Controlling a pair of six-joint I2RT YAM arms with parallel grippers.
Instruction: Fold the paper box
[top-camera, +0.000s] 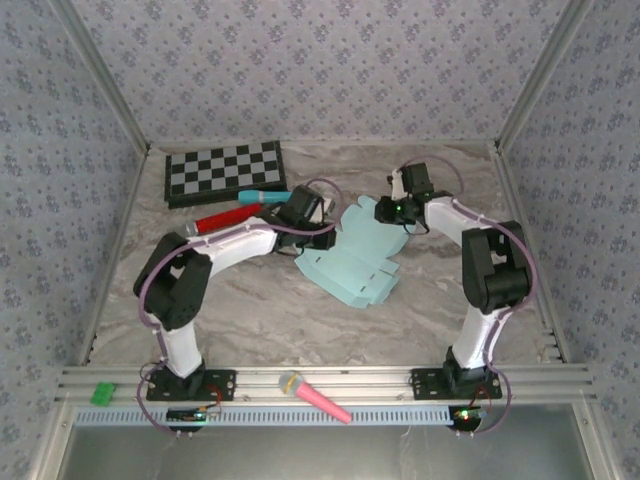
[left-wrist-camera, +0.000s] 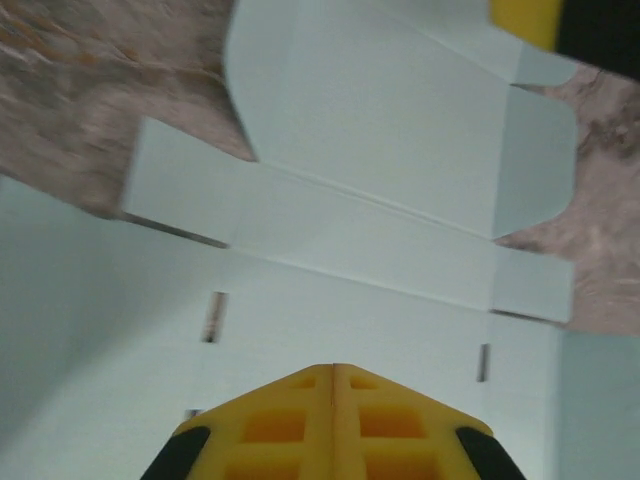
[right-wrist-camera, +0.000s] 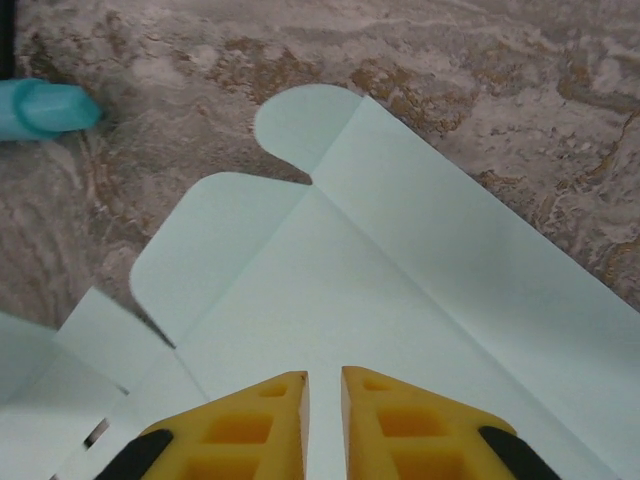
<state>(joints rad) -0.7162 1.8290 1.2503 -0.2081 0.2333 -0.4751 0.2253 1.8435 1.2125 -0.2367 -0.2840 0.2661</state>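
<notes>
Flat and unfolded mid-tabletop, the paper box has the left gripper shut tight at its 10 o'clock edge and the right gripper, narrowed to a slit, at 1 o'clock, likely placed to work opposite flaps inward.
</notes>
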